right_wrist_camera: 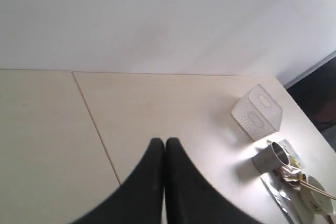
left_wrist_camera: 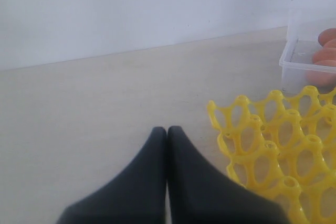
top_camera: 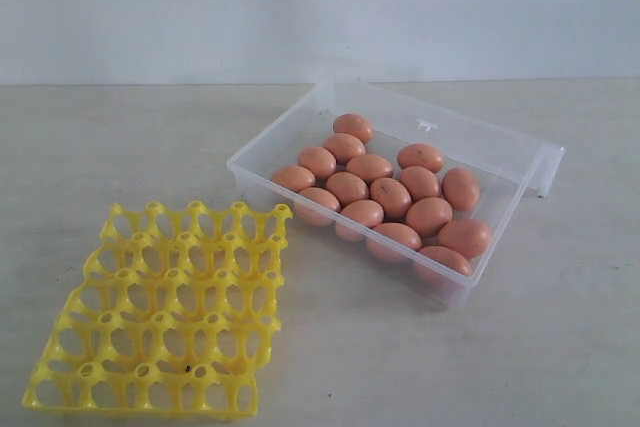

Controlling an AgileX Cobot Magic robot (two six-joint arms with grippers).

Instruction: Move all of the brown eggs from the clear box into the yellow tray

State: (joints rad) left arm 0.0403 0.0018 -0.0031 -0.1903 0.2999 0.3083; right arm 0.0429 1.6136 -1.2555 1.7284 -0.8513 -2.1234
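Several brown eggs [top_camera: 391,196] lie packed together in the clear box [top_camera: 262,145], which stands at centre right with its lid folded back. The yellow tray [top_camera: 165,307] lies at front left with all its cups bare. Neither arm shows in the exterior view. In the left wrist view my left gripper [left_wrist_camera: 167,129] is shut with nothing in it, over bare table beside the yellow tray [left_wrist_camera: 273,145]; a corner of the clear box [left_wrist_camera: 292,66] with brown eggs [left_wrist_camera: 321,74] sits beyond. My right gripper [right_wrist_camera: 165,141] is shut and holds nothing, over bare table away from both.
In the right wrist view a white perforated box [right_wrist_camera: 256,113], a metal cup [right_wrist_camera: 271,157] and a dish with utensils [right_wrist_camera: 310,192] stand near the table's far corner. A seam [right_wrist_camera: 94,124] runs across the tabletop. A pale wall backs the table.
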